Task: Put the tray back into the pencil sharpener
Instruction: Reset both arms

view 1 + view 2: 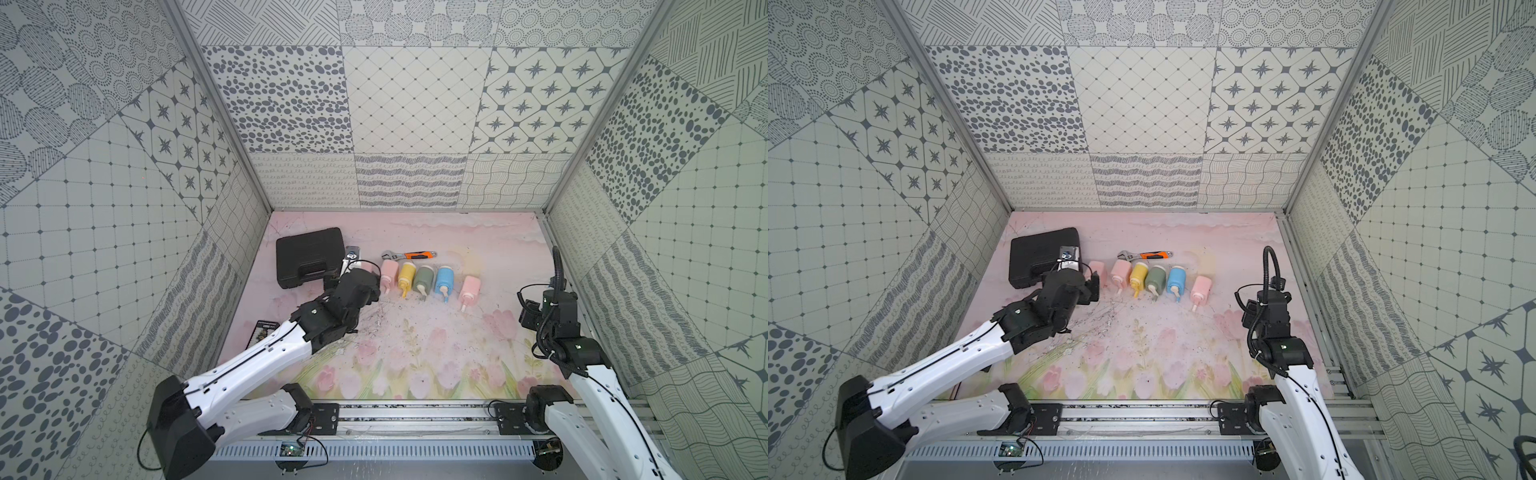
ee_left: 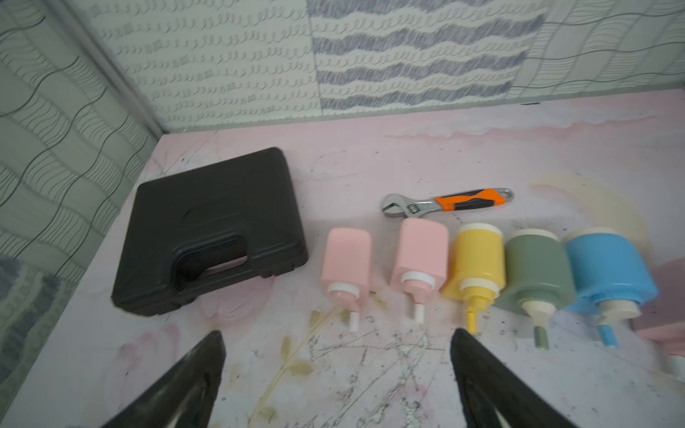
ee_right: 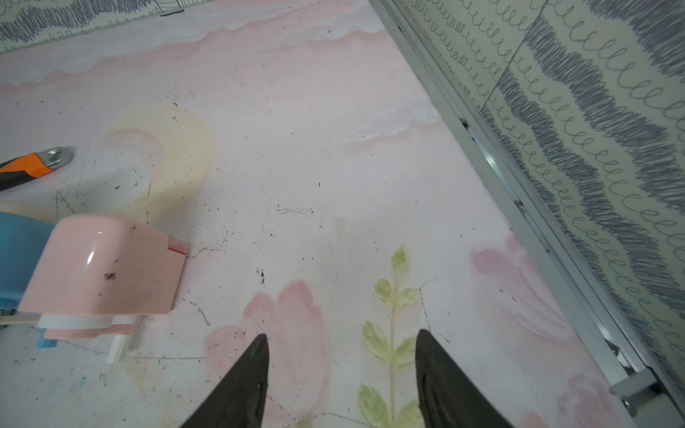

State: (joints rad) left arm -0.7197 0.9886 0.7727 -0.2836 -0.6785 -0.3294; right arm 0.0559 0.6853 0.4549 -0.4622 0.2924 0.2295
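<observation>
Off on the right side, my right gripper (image 3: 343, 333) hangs with its jaws apart and empty. It sits well to the right of the pink sharpener (image 3: 100, 274), clear of it, I'd guess so nothing gets nudged. The tray (image 3: 177, 247) shows as a darker pink sliver at the body's rear end and looks pushed in nearly flush. My left gripper (image 2: 338, 333) gapes wide, empty too, facing the leftmost pink sharpener (image 2: 346, 259).

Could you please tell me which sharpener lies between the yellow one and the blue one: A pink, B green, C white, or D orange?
B: the green sharpener lies directly between the yellow sharpener and the blue sharpener in the row.
</observation>
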